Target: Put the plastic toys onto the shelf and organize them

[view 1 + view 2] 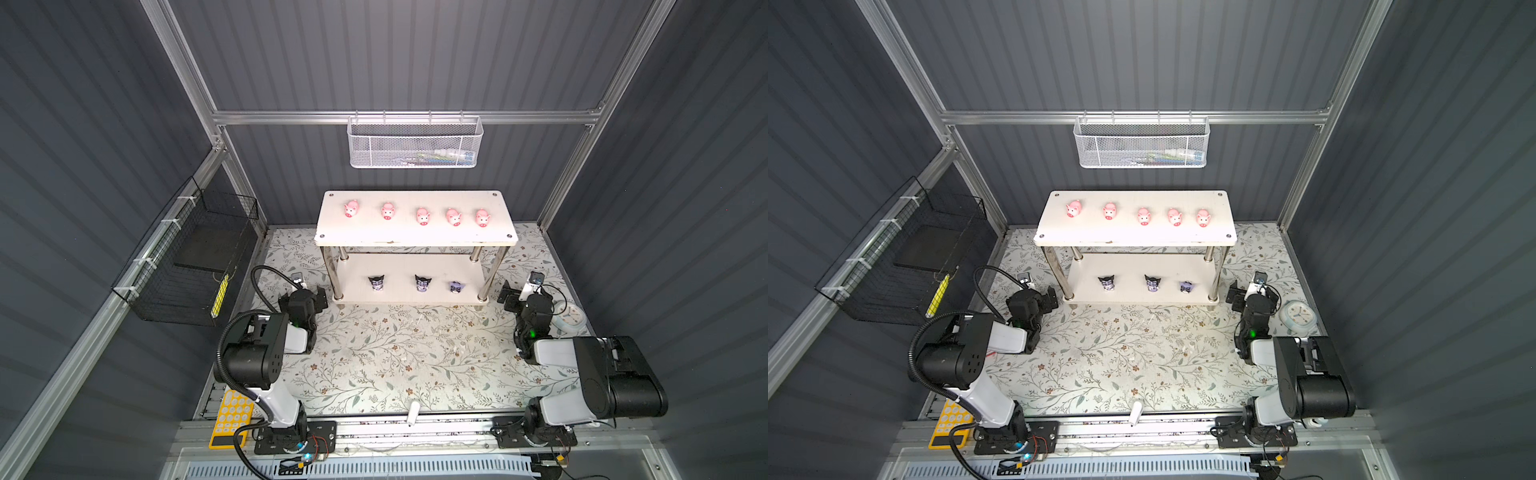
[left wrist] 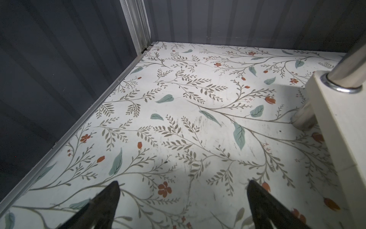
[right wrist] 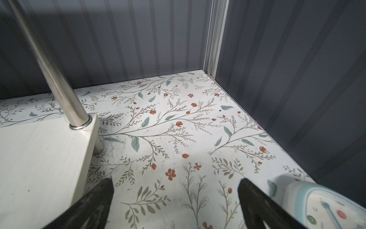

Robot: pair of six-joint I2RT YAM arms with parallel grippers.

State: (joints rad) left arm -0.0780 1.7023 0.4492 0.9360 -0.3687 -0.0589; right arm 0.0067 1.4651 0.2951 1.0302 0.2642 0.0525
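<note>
The shelf (image 1: 415,199) (image 1: 1133,199) stands at the back of the floral mat. Several pink pig toys, such as the leftmost pig (image 1: 351,208), line its top board. Three black-eared purple figurines stand on the lower board: left (image 1: 377,283), middle (image 1: 422,283), and a paler one on the right (image 1: 456,286). My left gripper (image 1: 305,293) (image 2: 183,184) is open over bare mat beside the shelf's left front leg (image 2: 348,65). My right gripper (image 1: 525,297) (image 3: 176,180) is open and empty beside the shelf's right end (image 3: 39,154).
A white mesh basket (image 1: 415,143) hangs on the back wall and a black wire basket (image 1: 187,257) on the left wall. A pale-blue clock-like dish (image 1: 571,316) (image 3: 326,206) lies right of the right gripper. A white cylinder (image 1: 412,411) and a yellow keypad (image 1: 230,417) lie at the front edge.
</note>
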